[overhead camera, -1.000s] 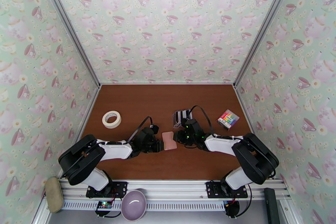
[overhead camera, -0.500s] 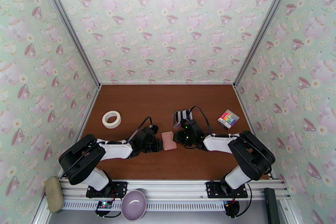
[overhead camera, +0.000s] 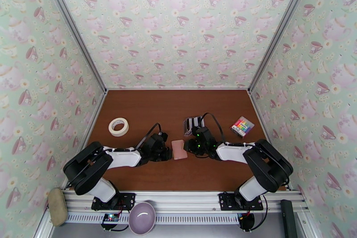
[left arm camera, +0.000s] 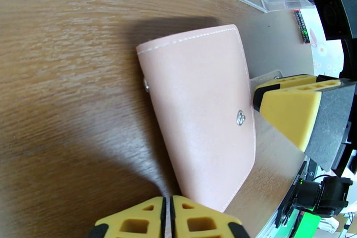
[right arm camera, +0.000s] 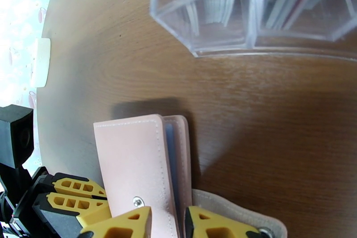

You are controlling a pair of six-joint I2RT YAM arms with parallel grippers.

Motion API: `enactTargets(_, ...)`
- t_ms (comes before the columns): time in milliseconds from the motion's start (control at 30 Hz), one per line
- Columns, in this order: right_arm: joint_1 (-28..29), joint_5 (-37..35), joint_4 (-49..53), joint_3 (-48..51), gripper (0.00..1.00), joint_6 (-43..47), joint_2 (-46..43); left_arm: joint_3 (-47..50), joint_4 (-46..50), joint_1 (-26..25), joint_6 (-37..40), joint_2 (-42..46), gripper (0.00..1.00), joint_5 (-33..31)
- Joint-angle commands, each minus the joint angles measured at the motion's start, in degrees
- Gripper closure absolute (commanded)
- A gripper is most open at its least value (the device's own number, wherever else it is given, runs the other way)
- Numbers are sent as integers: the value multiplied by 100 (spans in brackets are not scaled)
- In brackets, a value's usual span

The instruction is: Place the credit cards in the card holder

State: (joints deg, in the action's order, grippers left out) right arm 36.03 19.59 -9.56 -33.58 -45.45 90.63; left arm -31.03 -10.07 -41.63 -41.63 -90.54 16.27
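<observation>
The card holder (overhead camera: 180, 149) is a pale pink case lying closed on the brown table between the two arms. In the left wrist view the card holder (left arm camera: 201, 114) shows its snap stud. My left gripper (left arm camera: 169, 203) is shut at the holder's near corner, with nothing seen between its fingertips. My right gripper (right arm camera: 168, 216) is partly open at the holder's (right arm camera: 134, 163) opening edge, with the pink cover and pale blue inner leaves between its fingers. The loose snap tab (right arm camera: 232, 216) lies beside it. The credit cards (overhead camera: 193, 124) stand in a clear plastic tray (right arm camera: 267, 33) just behind the holder.
A white tape roll (overhead camera: 118, 127) lies at the left of the table. A rainbow-striped rectangle (overhead camera: 242, 126) lies at the right. A lilac bowl (overhead camera: 142, 217) sits on the rail in front of the arm bases. Patterned walls close in three sides.
My left gripper's fingers have closed together beside the holder. The right gripper and the holder have barely moved.
</observation>
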Motion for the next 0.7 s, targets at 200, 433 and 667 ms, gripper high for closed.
enactTargets(200, 135, 111, -204, -111, 73, -121, 95, 18, 522, 197, 106, -235, 87, -423)
enactTargets(433, 206, 87, -213, -107, 73, -146, 139, -42, 603, 251, 128, -298, 89, -422)
enactTargets(667, 203, -15, -133, -76, 73, -180, 19, -183, 837, 308, 173, -419, 93, -475)
